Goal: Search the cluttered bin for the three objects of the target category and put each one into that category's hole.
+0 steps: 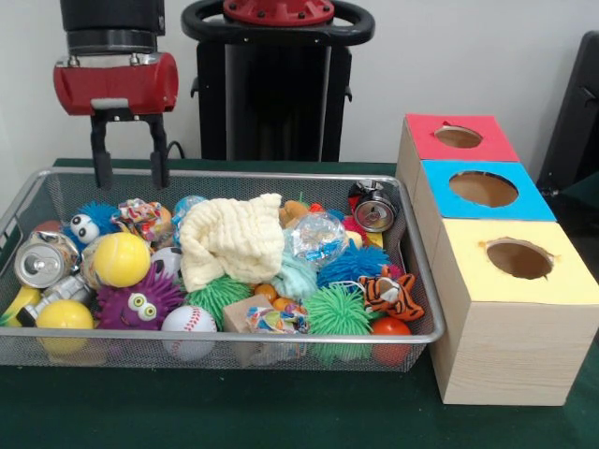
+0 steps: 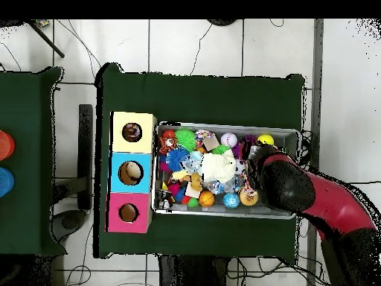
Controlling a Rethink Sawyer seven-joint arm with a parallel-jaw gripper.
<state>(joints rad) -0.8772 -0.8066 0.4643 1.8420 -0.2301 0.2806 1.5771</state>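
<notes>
Crumpled, colourful wrappers amid balls, cream cloth (image 1: pixel 232 239) heaped mid-bin (image 1: pixel 281 342) — hand (image 1: pixel 130 175) above, fingers apart, empty.

Silver wire-mesh bin (image 1: pixel 423 281) on a dark green table (image 1: pixel 234 412), and it's a riot of colour: cream waffle cloth (image 1: pixel 231 240) in the middle, crumpled white wrapper patterned red, yellow and blue (image 1: pixel 142 218), purple spiky ball with googly eyes (image 1: pixel 140 301), yellow ball (image 1: pixel 122 259), white baseball with red stitching (image 1: pixel 188 321), green spiky ball (image 1: pixel 337 311), orange-and-black striped tiger toy (image 1: pixel 391 295). Beside it, pale wood boxes topped red (image 1: pixel 459 137), blue (image 1: pixel 485 190), yellow (image 1: pixel 518 262). Red-and-black gripper (image 1: pixel 129 175) above
</notes>
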